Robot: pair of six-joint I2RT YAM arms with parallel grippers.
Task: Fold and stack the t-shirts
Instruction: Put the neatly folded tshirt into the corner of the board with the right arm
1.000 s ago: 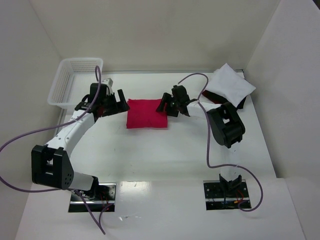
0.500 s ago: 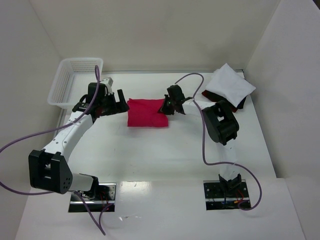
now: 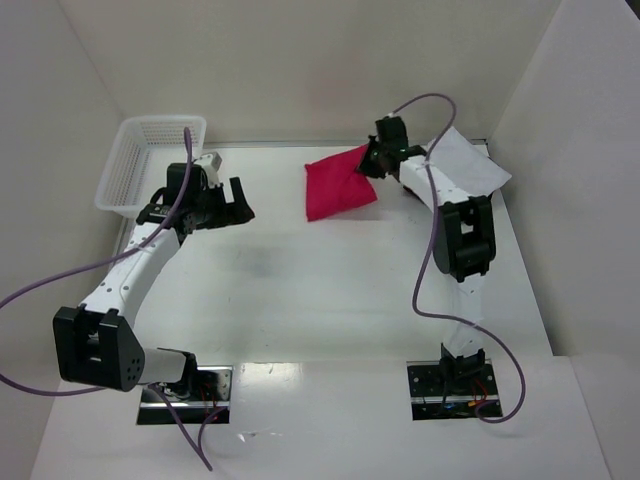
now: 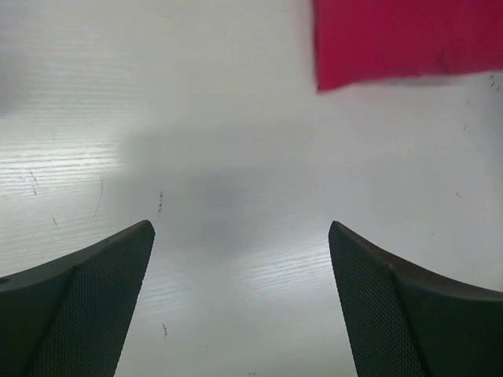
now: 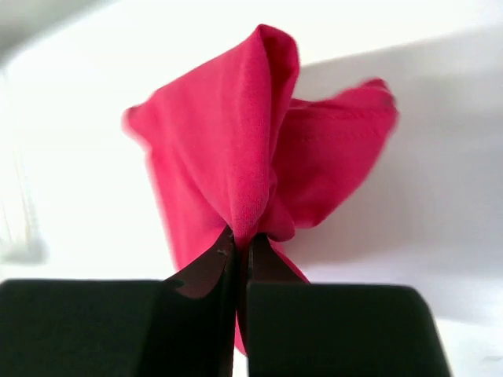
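The right gripper is clamped on a pinch of the crimson red t-shirt, which bunches out from the closed fingers near the far edge of the desk, right of the middle. The white t-shirt lies at the far right corner. The left gripper stands wide apart and holds nothing, over the desk near the white mesh basket at the far left corner.

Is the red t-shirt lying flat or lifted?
Lifted, at least at one edge: the right end effector is shut on a bunched edge of the red t-shirt. Whether its far end touches the table, cannot tell.
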